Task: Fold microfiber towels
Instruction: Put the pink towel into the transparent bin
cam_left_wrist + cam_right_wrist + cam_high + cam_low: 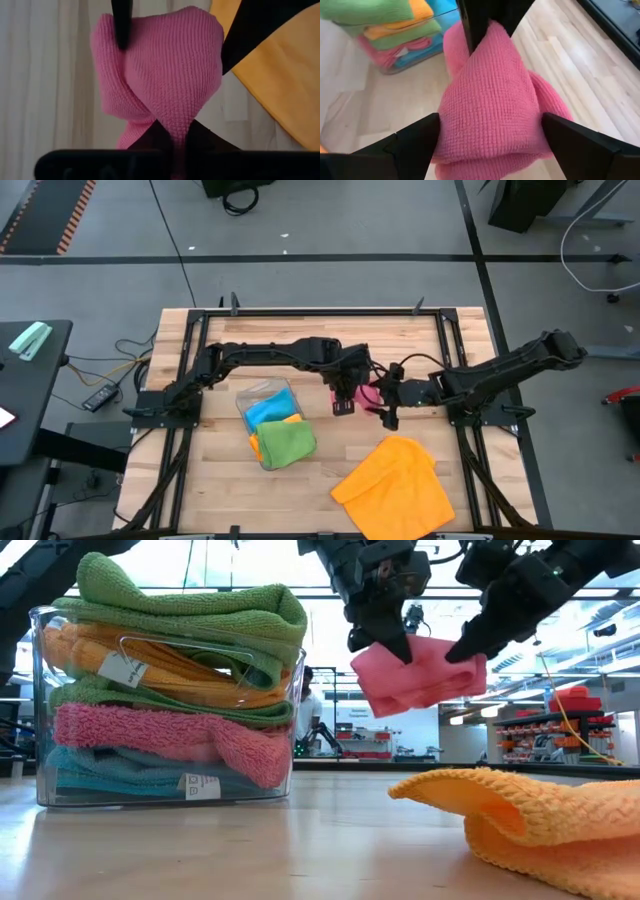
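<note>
We see the left gripper closed tight on a pink towel, which hangs in the air above the table, near its middle. The right gripper is just beside it with its 2 fingers spread wide around the same pink towel, not pinching it. An orange towel lies crumpled on the table near the front edge. More folded towels are stacked in a clear container on the left side.
</note>
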`<move>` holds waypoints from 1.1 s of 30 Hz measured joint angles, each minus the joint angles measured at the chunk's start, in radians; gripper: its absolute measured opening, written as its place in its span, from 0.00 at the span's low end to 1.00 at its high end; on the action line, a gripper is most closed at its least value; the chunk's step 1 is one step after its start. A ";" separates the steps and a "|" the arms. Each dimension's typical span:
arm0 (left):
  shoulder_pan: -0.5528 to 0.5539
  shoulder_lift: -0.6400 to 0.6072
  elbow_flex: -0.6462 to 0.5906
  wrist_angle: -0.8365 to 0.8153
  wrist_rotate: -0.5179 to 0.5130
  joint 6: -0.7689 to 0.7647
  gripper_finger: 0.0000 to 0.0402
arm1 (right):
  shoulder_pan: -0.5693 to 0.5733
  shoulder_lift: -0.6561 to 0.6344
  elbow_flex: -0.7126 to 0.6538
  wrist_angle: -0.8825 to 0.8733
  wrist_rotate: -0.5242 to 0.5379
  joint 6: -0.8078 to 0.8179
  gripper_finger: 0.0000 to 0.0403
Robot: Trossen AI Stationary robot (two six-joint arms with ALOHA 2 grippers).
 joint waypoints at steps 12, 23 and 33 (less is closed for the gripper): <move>-0.019 -0.006 0.000 0.017 0.009 0.056 0.07 | -0.016 -0.017 0.014 0.010 -0.035 -0.113 0.90; -0.020 -0.045 0.000 0.058 0.018 0.119 0.10 | -0.031 -0.016 0.016 0.013 -0.076 -0.166 0.88; -0.030 -0.045 0.000 0.033 0.066 0.148 0.08 | -0.031 -0.016 0.039 -0.046 -0.116 -0.203 0.55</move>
